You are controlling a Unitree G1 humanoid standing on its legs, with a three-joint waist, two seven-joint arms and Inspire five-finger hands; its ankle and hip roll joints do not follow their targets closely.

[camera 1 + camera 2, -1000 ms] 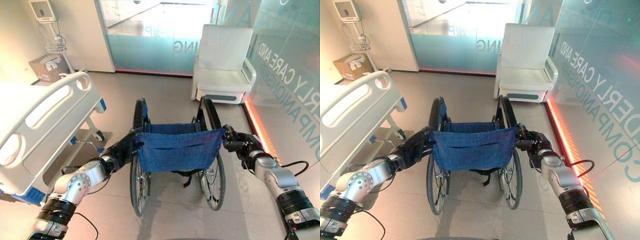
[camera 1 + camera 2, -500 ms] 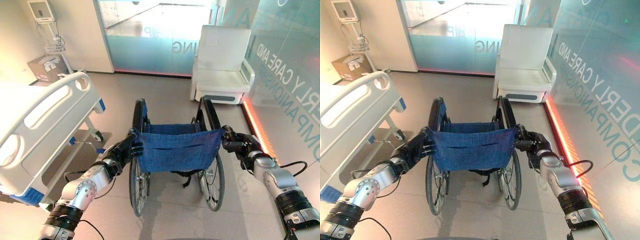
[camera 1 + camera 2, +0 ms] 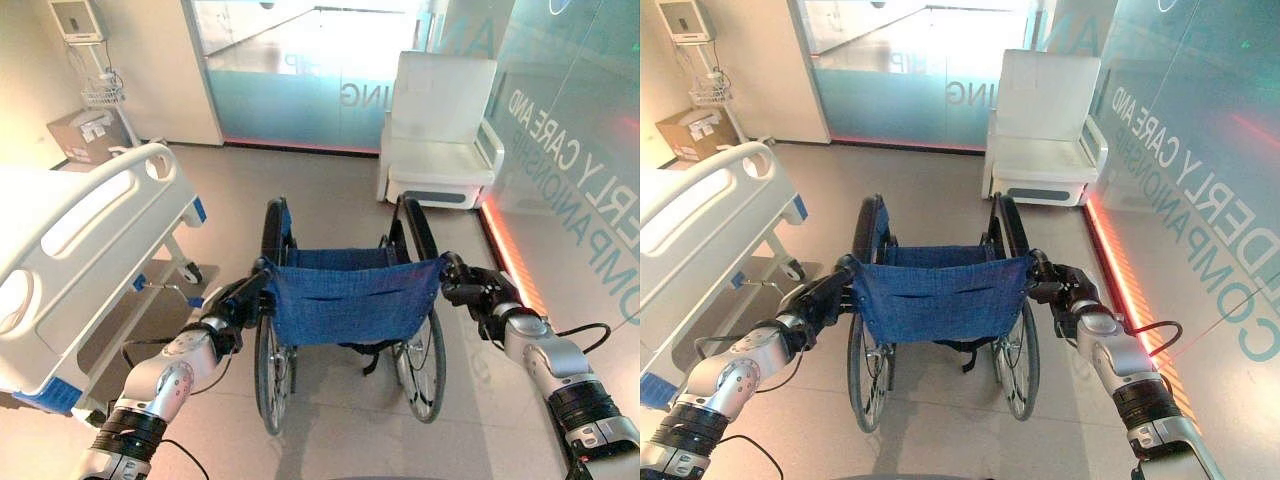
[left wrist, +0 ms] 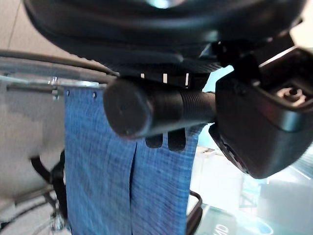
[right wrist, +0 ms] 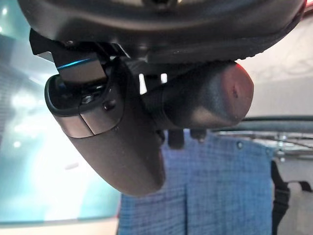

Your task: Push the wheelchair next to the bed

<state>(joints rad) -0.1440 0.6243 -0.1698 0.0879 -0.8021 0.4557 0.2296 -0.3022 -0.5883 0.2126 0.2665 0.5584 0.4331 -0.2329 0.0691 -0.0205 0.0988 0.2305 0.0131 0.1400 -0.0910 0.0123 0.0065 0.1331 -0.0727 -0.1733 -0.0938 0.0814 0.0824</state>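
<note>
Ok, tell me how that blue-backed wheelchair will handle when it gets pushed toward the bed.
The black-framed wheelchair with blue fabric backrest should roll easily: it stands on large spoked wheels on a smooth tiled floor. Its empty seat suggests it is fairly light and may veer if the left hand and right hand, each curled round a push handle, press unevenly. The cloth back would probably flex if pushed directly.

Both arms reach forward, left hand (image 3: 238, 301) and right hand (image 3: 468, 288) with fingers curled closed.

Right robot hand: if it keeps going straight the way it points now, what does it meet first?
The right robot hand is curled on the wheelchair push handle, pointing ahead. That line probably leads into the wheelchair's own backrest or armrest; depth is hard to judge.
</note>
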